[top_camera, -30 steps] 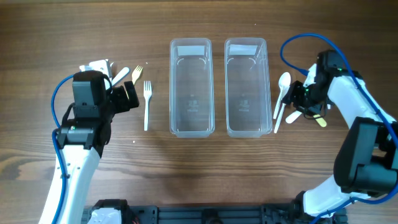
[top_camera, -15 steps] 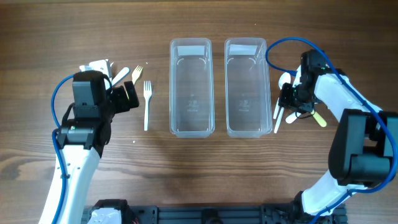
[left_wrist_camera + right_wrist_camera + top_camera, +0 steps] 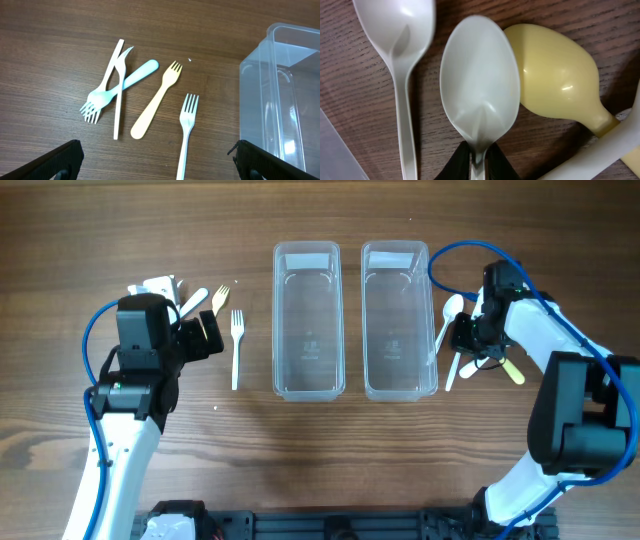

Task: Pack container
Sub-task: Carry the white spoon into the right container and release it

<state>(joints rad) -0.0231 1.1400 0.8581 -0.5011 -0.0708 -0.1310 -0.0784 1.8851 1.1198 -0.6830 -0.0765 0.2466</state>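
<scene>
Two clear plastic containers stand side by side, the left one (image 3: 278, 320) and the right one (image 3: 366, 320), both empty. My left gripper (image 3: 205, 335) is open above a group of forks: a white fork (image 3: 186, 130), a yellow fork (image 3: 155, 102), a light blue fork (image 3: 120, 87) and another white fork (image 3: 118, 100). My right gripper (image 3: 465, 340) is just right of the right container, shut on the neck of a white spoon (image 3: 480, 80). Another white spoon (image 3: 395, 25) and a yellow spoon (image 3: 555, 75) lie beside it.
The left container's corner shows at the right of the left wrist view (image 3: 280, 100). The small white object (image 3: 155, 285) at the far left is the left arm's wrist camera. Blue cables loop over both arms.
My right gripper has moved left to the spoons beside the right container, and the white spoons have shifted a little. The left arm has not moved.
</scene>
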